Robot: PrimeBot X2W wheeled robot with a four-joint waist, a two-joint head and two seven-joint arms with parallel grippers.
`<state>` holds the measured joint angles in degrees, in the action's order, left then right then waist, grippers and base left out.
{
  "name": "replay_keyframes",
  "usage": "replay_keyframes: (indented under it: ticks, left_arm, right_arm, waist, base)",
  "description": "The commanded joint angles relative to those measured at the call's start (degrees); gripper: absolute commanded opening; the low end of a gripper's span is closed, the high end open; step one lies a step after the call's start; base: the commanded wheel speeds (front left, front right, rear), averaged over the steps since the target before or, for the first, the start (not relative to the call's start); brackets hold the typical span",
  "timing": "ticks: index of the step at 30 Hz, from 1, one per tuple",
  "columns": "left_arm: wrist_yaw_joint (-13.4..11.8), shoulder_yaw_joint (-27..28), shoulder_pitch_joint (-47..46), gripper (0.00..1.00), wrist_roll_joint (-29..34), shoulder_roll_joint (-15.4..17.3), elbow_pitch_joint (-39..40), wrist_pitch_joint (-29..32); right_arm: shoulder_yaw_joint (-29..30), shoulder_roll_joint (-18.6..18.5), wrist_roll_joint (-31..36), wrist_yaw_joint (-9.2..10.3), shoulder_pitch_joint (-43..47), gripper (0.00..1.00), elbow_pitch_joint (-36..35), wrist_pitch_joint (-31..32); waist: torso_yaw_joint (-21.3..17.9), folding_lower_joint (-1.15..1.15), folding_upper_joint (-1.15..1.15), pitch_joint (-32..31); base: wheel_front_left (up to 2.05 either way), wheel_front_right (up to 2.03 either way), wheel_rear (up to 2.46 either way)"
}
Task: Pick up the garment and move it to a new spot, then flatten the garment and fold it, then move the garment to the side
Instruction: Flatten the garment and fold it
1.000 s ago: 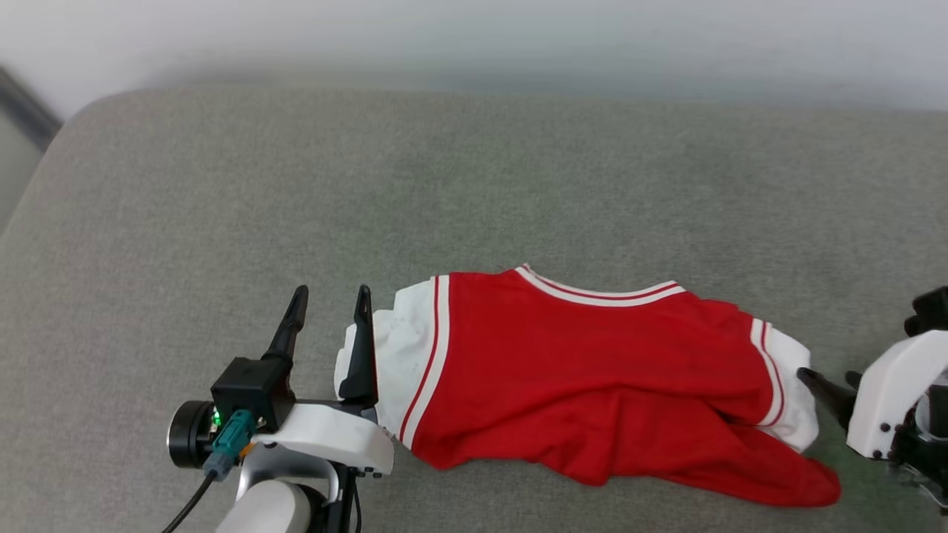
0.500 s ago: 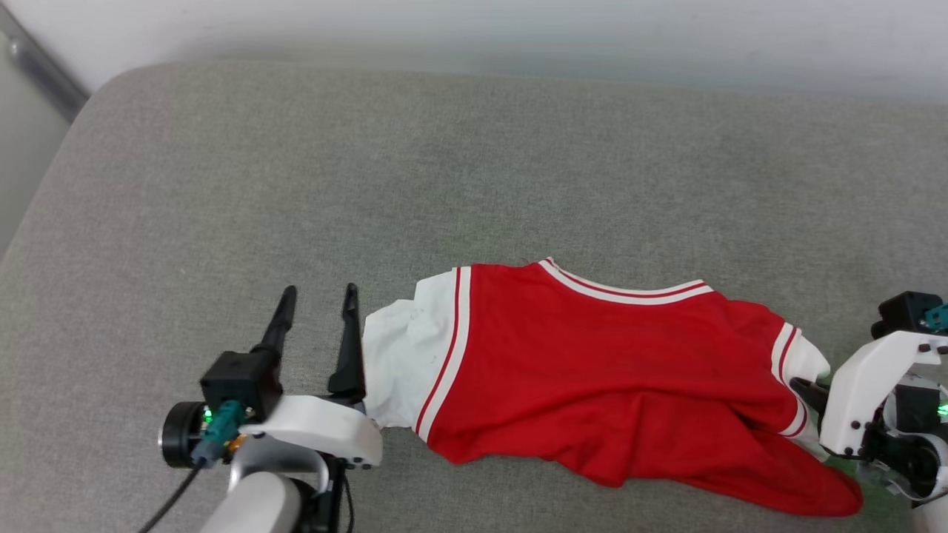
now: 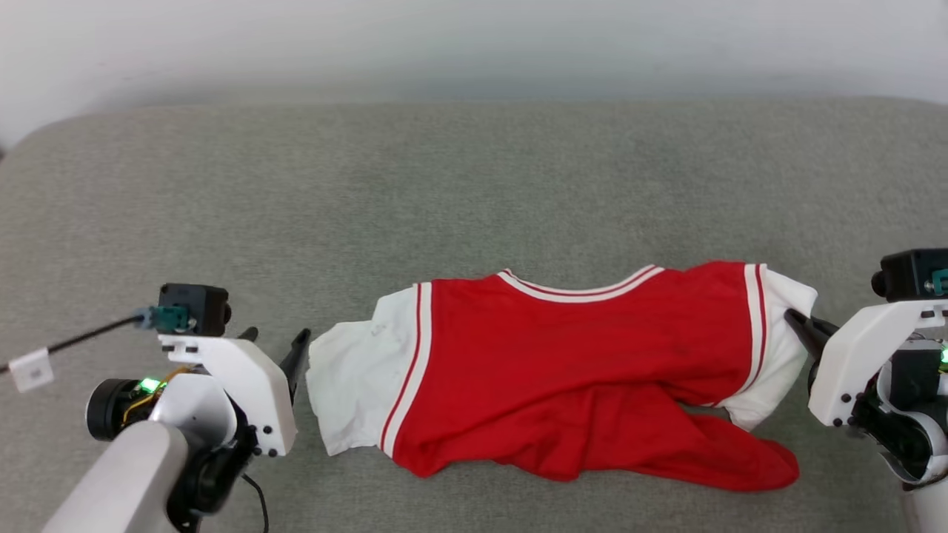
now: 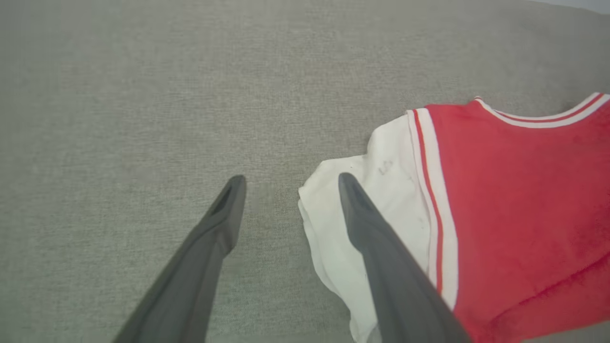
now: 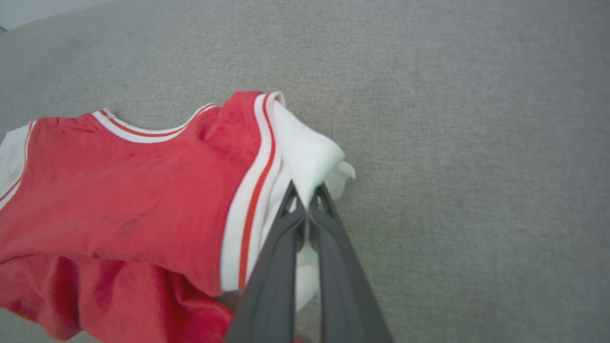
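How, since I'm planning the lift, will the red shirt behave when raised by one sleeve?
Likely floppy: the garment lies creased and bunched, so it should drape. Probably light: its fabric looks thin. Held by the right gripper on one white sleeve, it would likely hang lopsided.

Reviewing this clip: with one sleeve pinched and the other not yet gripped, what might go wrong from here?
1. The right claw is shut on just the tip of the garment's white sleeve; a pull may slip it free.
2. The left claw stands open at the other sleeve's edge, one finger over bare cushion; closing may miss the cloth.
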<state>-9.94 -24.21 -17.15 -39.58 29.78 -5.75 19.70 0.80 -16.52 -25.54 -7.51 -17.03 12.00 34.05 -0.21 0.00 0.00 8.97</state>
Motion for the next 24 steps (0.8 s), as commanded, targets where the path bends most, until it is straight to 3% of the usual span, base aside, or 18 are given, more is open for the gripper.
replay_keyframes:
  ticks: [1,8,14,16,17,18,24]
  left_arm:
    - [1.05,-0.44,-1.38,1.00,-1.73,0.71,-0.42,3.74]
    - [3.03,-2.22,-4.30,1.00,-5.21,2.41,-3.11,14.01]
    - [3.27,-5.40,-4.31,1.00,-7.09,0.64,-9.13,21.06]
    - [4.04,-6.53,-4.44,0.40,-7.83,-0.44,-9.92,22.44]
    - [4.04,-6.53,-4.44,0.40,-7.83,-0.44,-9.92,22.44]
    - [4.64,-6.99,-5.11,0.00,-7.27,-1.28,-10.33,21.37]
    - [3.47,-5.09,-7.95,0.00,-3.31,-1.37,-10.44,12.51]
  right_arm:
    - [-0.14,0.44,0.41,0.03,-0.39,0.00,-1.29,0.09]
    - [-0.98,1.65,-0.23,0.04,-1.28,0.00,-3.36,-0.38]
    - [-2.03,1.79,-1.14,0.04,-1.87,0.00,-2.16,-1.66]
    - [-2.16,1.67,-1.24,0.04,-2.02,0.00,-1.71,-2.21]
    - [-2.16,1.67,-1.24,0.04,-2.02,0.00,-1.71,-2.21]
    - [-2.32,1.47,-1.47,0.04,-2.12,0.00,-1.56,-3.26]
    - [-3.36,-0.22,-0.83,0.05,-2.36,0.00,-1.36,-7.29]
  waist:
    - [-2.18,0.00,0.00,2.37]
    - [-5.14,0.00,0.00,6.94]
    - [-6.26,0.00,0.00,8.18]
    - [-6.37,0.00,0.00,8.14]
    - [-6.37,0.00,0.00,8.14]
    - [-6.34,0.00,0.00,7.83]
    - [-5.48,0.00,0.00,4.80]
  base:
    - [0.00,0.00,0.00]
    - [0.00,0.00,0.00]
    - [0.00,0.00,0.00]
    - [0.00,0.00,0.00]
    - [0.00,0.00,0.00]
    - [0.00,0.00,0.00]
    - [0.00,0.00,0.00]
